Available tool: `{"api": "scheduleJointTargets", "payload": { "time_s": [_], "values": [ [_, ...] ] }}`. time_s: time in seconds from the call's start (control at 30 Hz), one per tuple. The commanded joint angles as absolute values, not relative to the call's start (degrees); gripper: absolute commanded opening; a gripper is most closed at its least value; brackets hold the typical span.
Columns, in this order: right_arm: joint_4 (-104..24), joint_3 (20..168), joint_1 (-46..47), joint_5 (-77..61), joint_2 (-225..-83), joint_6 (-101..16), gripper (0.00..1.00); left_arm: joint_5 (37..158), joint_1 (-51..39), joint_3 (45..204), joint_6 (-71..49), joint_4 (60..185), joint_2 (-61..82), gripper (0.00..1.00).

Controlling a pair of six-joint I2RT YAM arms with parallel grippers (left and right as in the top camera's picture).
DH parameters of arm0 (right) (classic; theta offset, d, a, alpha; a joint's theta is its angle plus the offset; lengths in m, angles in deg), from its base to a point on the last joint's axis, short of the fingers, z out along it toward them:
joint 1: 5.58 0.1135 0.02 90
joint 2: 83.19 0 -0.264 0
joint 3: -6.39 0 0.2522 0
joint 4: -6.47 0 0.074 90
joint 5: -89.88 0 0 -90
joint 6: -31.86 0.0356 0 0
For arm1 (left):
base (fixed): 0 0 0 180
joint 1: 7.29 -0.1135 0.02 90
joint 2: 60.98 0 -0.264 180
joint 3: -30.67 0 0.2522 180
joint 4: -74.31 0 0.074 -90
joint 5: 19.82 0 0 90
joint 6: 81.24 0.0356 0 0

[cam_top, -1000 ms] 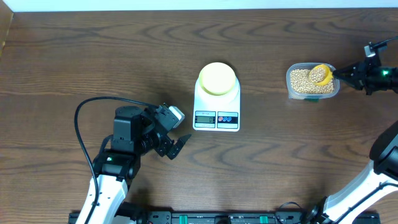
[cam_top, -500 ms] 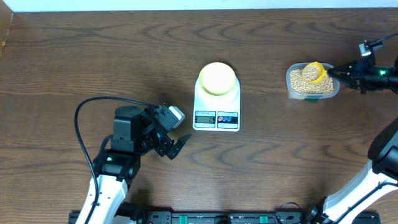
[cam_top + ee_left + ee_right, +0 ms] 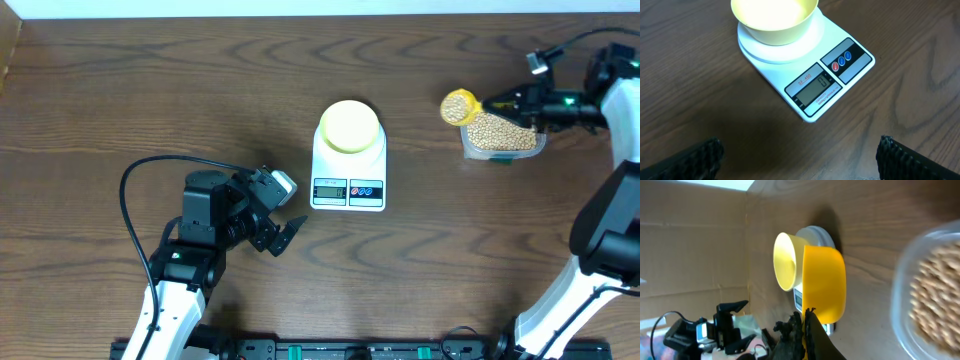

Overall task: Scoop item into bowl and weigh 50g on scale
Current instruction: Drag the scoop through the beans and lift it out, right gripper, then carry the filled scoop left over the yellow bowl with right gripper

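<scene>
The pale yellow-green bowl [image 3: 349, 126] stands empty on the white scale [image 3: 348, 185], whose display faces the front edge. In the left wrist view the bowl [image 3: 775, 17] and scale [image 3: 812, 82] lie ahead of my open left gripper [image 3: 800, 167], which hovers over bare wood with nothing between its fingers. My right gripper [image 3: 504, 102] is shut on the handle of a yellow scoop [image 3: 459, 106] filled with tan beans, held in the air just left of the clear tub [image 3: 503, 134] of beans. The right wrist view shows the scoop [image 3: 825, 282] in front of the bowl [image 3: 785, 262].
The left arm [image 3: 215, 215] rests at the front left with a black cable looping beside it. A cardboard wall [image 3: 695, 255] stands beyond the table's left side. Brown wooden tabletop [image 3: 150, 90] surrounds the scale.
My right gripper has lifted the scoop out of the tub and carried it left, toward the scale. The left arm has not moved.
</scene>
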State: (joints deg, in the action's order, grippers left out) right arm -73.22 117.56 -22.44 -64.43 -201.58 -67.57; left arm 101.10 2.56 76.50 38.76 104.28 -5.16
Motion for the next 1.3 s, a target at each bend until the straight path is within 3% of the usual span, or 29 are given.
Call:
{"api": "scheduleJointTargets", "payload": {
  "time_s": [0.0, 0.53, 1.27],
  "values": [
    [-70.53, 117.58, -18.94, -69.39, -201.93, -62.76, 0.01, 100.57, 2.32, 77.05, 38.65, 104.25, -5.62, 0.99],
    [-55.19, 117.58, -6.29, -69.44, -201.93, -48.90, 0.01, 100.57, 2.32, 77.05, 38.65, 104.25, -5.62, 1.00],
    [-58.36, 125.47, 3.70, -53.55, -201.93, -49.67, 0.01, 100.57, 2.32, 77.05, 38.65, 104.25, -5.62, 0.99]
  ]
}}
